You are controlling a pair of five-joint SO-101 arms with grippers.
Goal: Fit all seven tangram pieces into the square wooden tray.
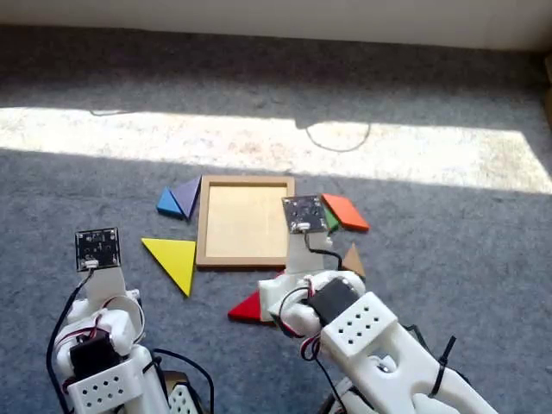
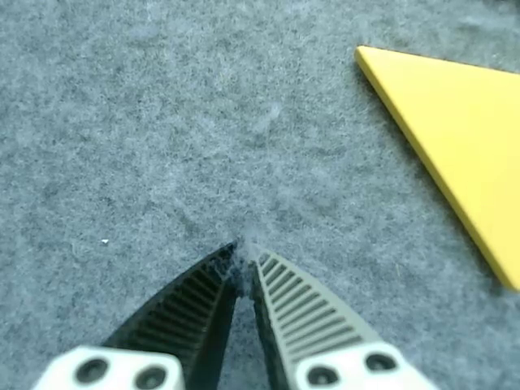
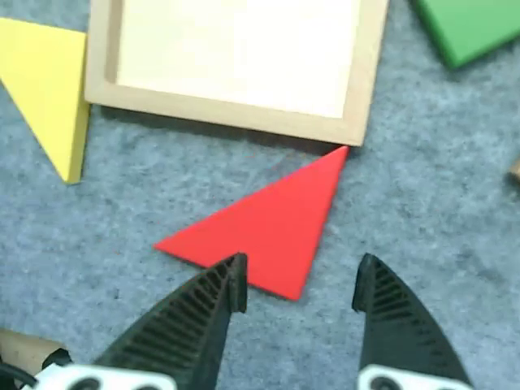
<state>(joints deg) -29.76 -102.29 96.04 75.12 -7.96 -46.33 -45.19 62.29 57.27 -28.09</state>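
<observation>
The square wooden tray [image 1: 203, 226] [image 3: 357, 97] lies on the grey carpet with nothing in it. Around it lie a yellow triangle [image 1: 174, 259] [image 2: 459, 138] [image 3: 49, 89], a blue triangle [image 1: 168, 204], a purple triangle [image 1: 188, 195], an orange parallelogram [image 1: 347, 211], a green piece [image 1: 331, 219] [image 3: 471, 28], a brown triangle [image 1: 353, 260] and a red triangle [image 1: 247, 307] [image 3: 268, 223]. My right gripper [image 3: 299, 284] hangs open just above the red triangle's near edge. My left gripper [image 2: 244, 258] is shut over bare carpet, with the yellow triangle off to one side.
Both arms' white bases [image 1: 103, 362] [image 1: 379, 345] stand at the near edge of the carpet. A sunlit band [image 1: 259, 142] crosses the carpet beyond the tray, with a thin cable [image 1: 336, 138] lying in it.
</observation>
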